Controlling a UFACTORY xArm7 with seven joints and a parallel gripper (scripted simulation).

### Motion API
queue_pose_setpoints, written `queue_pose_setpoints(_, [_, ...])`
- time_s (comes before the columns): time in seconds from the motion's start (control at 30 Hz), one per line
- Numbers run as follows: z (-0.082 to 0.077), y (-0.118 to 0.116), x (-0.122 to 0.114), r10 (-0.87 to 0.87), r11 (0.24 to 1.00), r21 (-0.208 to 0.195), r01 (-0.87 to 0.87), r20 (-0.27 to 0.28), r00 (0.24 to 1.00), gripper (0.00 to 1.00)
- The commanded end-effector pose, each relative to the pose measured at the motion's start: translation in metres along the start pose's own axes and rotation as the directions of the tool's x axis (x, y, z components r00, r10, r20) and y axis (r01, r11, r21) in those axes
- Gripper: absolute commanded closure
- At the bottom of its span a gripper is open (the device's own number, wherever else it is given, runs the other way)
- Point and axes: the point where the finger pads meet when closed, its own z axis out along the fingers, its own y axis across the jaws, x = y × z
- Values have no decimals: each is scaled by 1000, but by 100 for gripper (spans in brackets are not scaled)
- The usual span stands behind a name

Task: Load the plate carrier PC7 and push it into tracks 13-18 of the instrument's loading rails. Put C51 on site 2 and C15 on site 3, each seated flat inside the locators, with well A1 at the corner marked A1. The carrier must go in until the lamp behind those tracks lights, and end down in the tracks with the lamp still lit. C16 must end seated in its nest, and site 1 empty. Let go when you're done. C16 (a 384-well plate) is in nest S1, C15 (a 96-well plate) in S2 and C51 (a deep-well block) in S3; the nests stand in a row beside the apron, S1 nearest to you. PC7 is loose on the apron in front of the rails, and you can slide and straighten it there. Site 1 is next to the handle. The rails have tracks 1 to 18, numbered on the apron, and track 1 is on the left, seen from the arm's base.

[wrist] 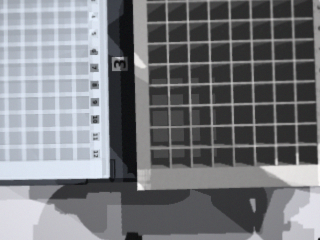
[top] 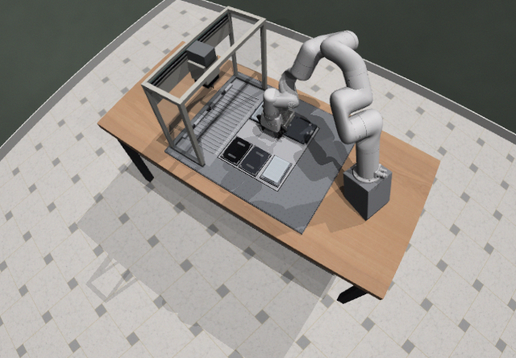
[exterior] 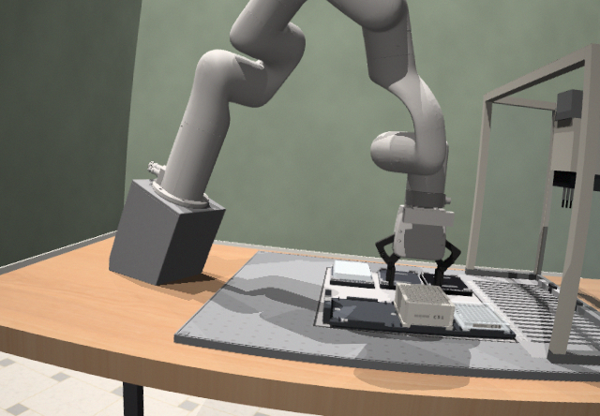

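Note:
The plate carrier PC7 [exterior: 367, 316] lies on the apron in front of the rails [exterior: 523, 306]. The deep-well block C51 [exterior: 424, 304] sits on its middle site. The 96-well plate C15 [exterior: 479, 317] sits on the site nearest the rails. The site by the handle [top: 301, 129] is bare. In the wrist view C15 [wrist: 50, 85] is on the left and C51 [wrist: 230, 90] on the right, with the label 3 [wrist: 119, 64] between them. My gripper [exterior: 415, 271] is open and empty. It hangs low just behind C51, and the block partly hides its fingertips. The white plate C16 [exterior: 352, 270] rests in nest S1.
Two dark empty nests [top: 236, 150] [top: 255, 160] stand in the row beside C16 [top: 276, 169]. The instrument's tall frame [top: 200, 79] stands over the rails [top: 226, 112], with a grey head on its top beam. My arm's base block [top: 366, 193] stands at the table's right.

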Motion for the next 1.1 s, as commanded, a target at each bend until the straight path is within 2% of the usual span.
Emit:
queue_pose_setpoints(0.0, [6, -2, 0, 0, 1000, 5, 0, -2, 1000, 0])
queue_pose_setpoints(1.07, [20, -2, 0, 0, 1000, 5, 0, -1, 1000, 0])
